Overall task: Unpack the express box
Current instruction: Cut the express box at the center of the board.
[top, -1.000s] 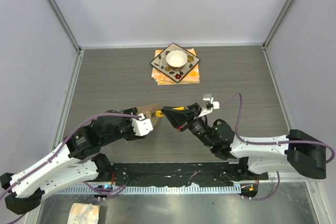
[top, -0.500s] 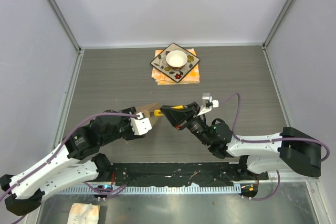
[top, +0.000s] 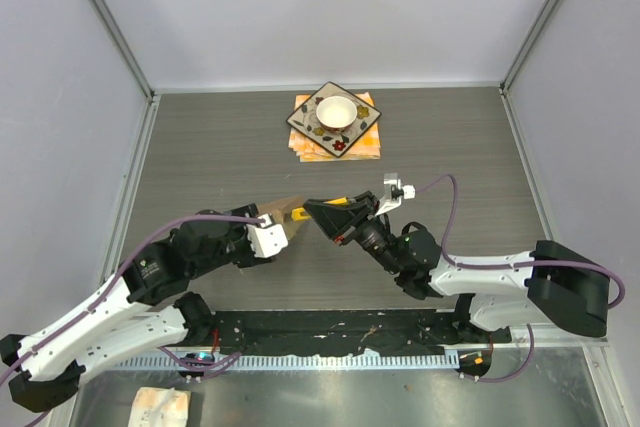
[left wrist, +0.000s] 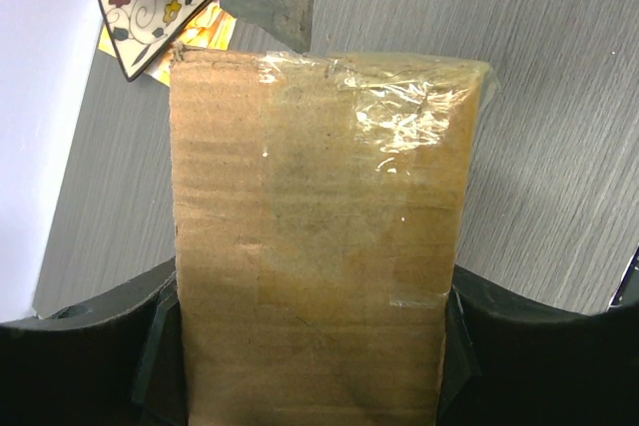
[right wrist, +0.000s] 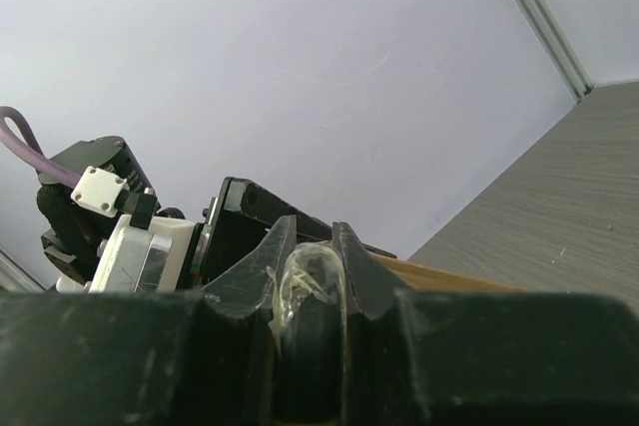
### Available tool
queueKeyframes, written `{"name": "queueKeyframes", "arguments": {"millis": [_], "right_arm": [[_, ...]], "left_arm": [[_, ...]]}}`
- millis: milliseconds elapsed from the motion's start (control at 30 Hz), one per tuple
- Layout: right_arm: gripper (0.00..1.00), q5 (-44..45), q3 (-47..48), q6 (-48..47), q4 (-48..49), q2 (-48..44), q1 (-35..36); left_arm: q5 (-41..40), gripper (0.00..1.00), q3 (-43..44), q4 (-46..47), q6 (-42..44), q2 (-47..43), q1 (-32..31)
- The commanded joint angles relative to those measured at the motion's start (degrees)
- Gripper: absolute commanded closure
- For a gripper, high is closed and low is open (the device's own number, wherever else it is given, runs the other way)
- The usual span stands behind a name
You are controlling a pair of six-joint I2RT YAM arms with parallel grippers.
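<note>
The box (left wrist: 319,246) is well apart from the plate (top: 336,118), on its near side. The left gripper (top: 283,219) clamps it in wide jaws. The right gripper (right wrist: 308,246), nearly closed, holds a yellow cutter at the box's edge.

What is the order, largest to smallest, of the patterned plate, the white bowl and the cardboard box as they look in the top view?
1. patterned plate
2. white bowl
3. express box: only a small brown wedge of it shows and the rest is covered, so its rank here is unsure.
</note>
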Motion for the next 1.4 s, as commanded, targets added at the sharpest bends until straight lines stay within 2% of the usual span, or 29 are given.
{"name": "queueKeyframes", "arguments": {"millis": [0, 100, 300, 600, 933, 1167, 1367], "right_arm": [[0.99, -4.7, 1.3, 4.6, -6.2, 0.3, 0.5], [0.99, -3.9, 0.2, 5.2, -14.4, -1.8, 2.0], [0.99, 0.0, -2.5, 5.5, -24.5, -5.8, 7.0], [0.99, 3.0, -2.4, 8.7, -29.9, -5.8, 11.4], [0.99, 7.9, -6.8, 12.9, -30.6, -7.5, 16.7], [0.99, 10.8, -9.1, 15.2, -25.7, -4.7, 20.0], [0.99, 13.7, -10.3, 16.1, -21.9, -3.2, 22.1]], "left_arm": [[5.3, 0.73, 0.5, 1.8, -3.6, 0.1, 0.1], [5.1, 0.73, 0.5, 2.3, -3.6, 0.0, 0.4], [5.1, 0.73, 0.5, 3.1, -3.9, 0.4, 1.0], [4.0, 0.72, 1.0, 4.2, -4.0, 1.3, 1.6], [3.4, 0.72, 0.4, 5.0, -4.3, 1.4, 2.2], [0.7, 0.72, -0.1, 7.4, -4.6, 2.7, 2.3], [-4.8, 0.73, -1.2, 9.4, -5.1, 4.0, 2.9]]}}
